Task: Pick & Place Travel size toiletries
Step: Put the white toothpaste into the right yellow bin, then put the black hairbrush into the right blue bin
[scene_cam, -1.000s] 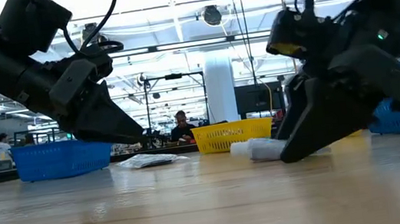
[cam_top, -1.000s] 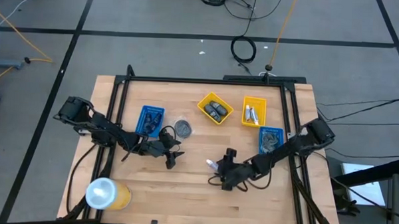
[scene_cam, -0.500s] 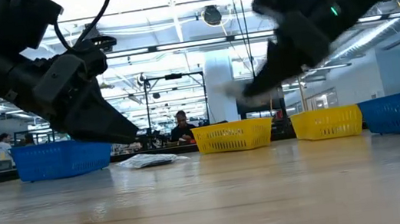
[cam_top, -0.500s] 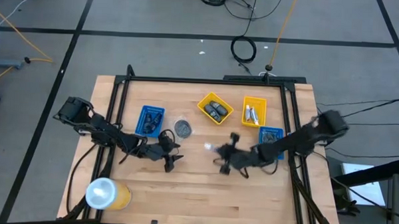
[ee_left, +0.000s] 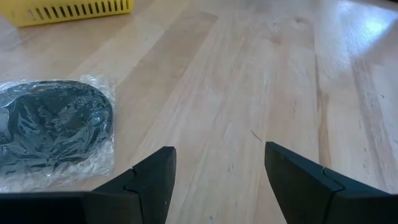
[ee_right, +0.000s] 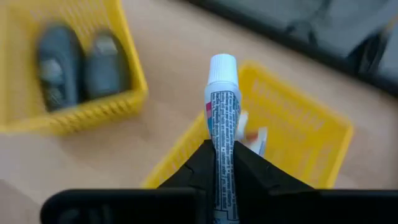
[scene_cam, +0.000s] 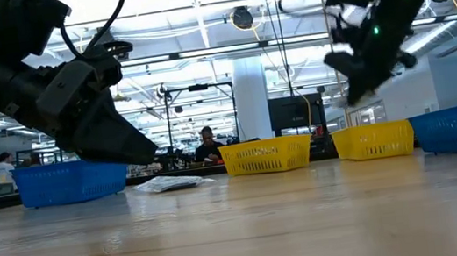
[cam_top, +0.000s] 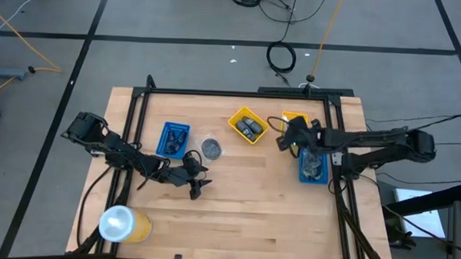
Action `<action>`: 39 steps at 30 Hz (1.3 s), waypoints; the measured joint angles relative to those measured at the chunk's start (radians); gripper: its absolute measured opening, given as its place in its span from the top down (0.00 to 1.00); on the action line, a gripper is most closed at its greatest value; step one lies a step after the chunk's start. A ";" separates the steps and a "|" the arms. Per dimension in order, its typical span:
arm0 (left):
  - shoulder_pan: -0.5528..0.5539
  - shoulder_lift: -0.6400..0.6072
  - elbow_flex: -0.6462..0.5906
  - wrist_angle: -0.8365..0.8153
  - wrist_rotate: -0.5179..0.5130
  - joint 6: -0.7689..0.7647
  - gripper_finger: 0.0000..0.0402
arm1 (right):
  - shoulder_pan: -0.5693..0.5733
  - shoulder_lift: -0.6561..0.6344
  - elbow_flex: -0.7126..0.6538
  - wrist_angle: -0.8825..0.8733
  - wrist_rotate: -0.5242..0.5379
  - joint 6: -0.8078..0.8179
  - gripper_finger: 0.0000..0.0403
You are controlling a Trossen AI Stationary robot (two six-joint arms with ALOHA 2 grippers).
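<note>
Right gripper (ee_right: 224, 168), fingers pinched on a slim silvery-white printed tube with white screw cap (ee_right: 222, 112), is off the table now; a second ago it was low at the table's middle with the tube on the wood. It hangs above the near rim of the square yellow slatted plastic tray (ee_right: 298, 118), where more white tubes lie. Judgement: pick done, release over this tray comes next.

Beside that tray, a second yellow tray (ee_right: 74, 112) holds two dark oblong bottles (ee_right: 81, 65), matte.

Well apart from the yellow trays, the left gripper (ee_left: 217, 180) has not shifted, fingers spread and empty, low over bare wood. Just beside it lies a flat round grey disc in crinkled clear film (ee_left: 53, 127), glossy. Beyond that disc, a blue slatted tray (cam_top: 173, 138).
</note>
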 joint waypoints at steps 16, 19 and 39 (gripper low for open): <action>0.001 0.000 0.000 -0.008 -0.001 -0.005 0.39 | -0.245 0.011 -0.103 0.133 -0.178 -0.082 0.75; 0.001 0.000 0.000 -0.014 -0.001 -0.006 0.39 | -0.249 0.011 -0.106 0.280 -0.156 -0.189 0.66; 0.076 0.000 0.000 -0.001 -0.207 -0.063 0.39 | 0.333 0.189 -0.271 1.204 -0.310 -0.604 0.57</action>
